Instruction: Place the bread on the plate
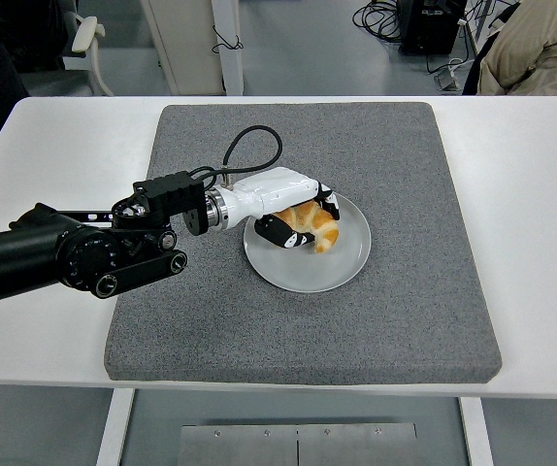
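Over plate (342,267): left hand (293,214) fingers curled round bread (315,225), bread touching plate

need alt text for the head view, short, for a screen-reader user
The robot's left hand, white with black fingertips, is curled around a golden-brown croissant-shaped bread over a round pale grey plate. The plate sits on a square grey felt mat covering the middle of a white table. The right arm is out of view; part of a person in beige shows top right.
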